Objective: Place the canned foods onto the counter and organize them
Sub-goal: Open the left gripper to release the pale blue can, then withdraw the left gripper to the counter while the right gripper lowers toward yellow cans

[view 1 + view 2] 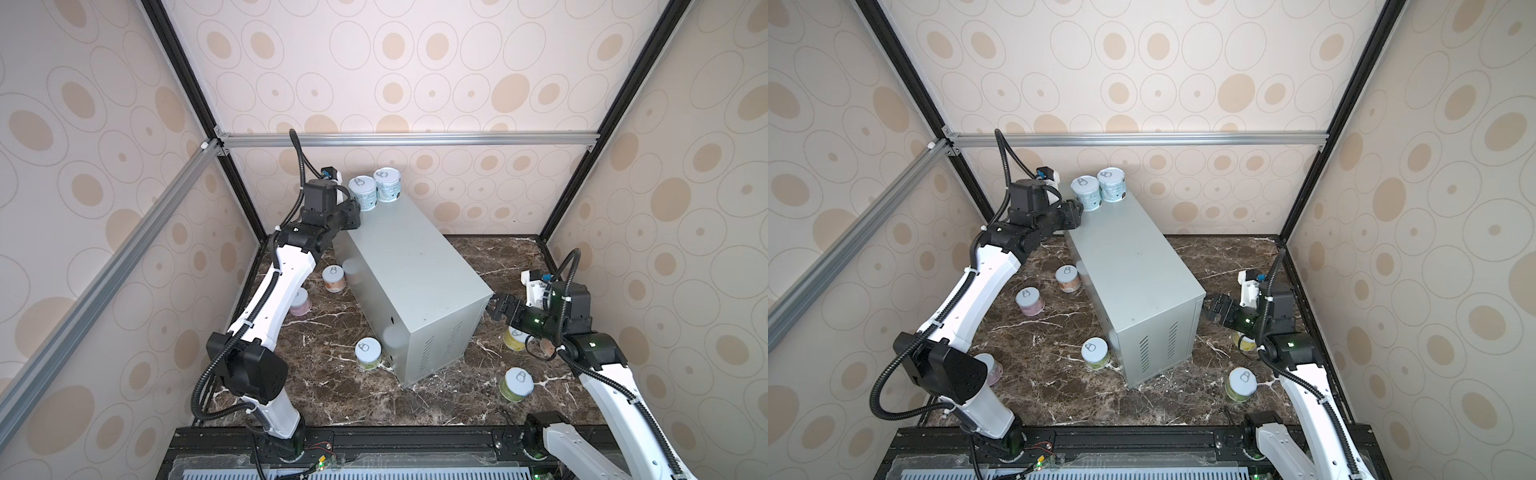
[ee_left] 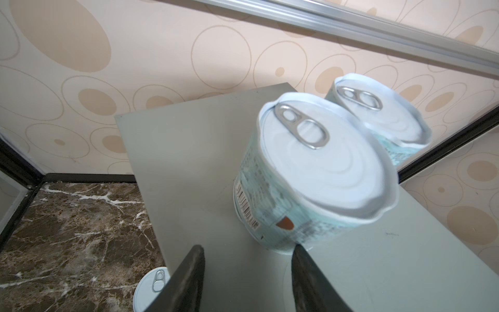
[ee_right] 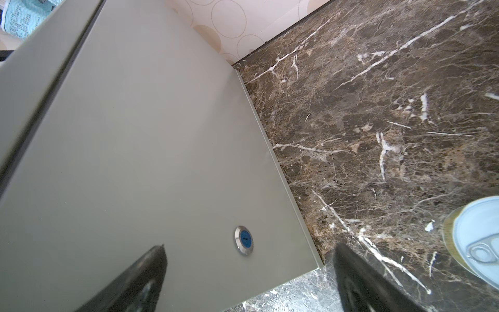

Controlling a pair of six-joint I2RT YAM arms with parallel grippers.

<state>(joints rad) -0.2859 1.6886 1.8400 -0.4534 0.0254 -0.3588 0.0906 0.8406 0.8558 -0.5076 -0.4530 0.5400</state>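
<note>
Left pincer hovers released and empty over the far end of the grey surface, fingertips just beside the near teal tin; the far teal tin stands right next to it. Right pincer gapes wide, gripping nothing, beside the near right corner of the grey surface. On the marble surface stand an orange tin, a pink tin, a left green tin, a right green tin and a yellow tin half hidden under the right arm
</note>
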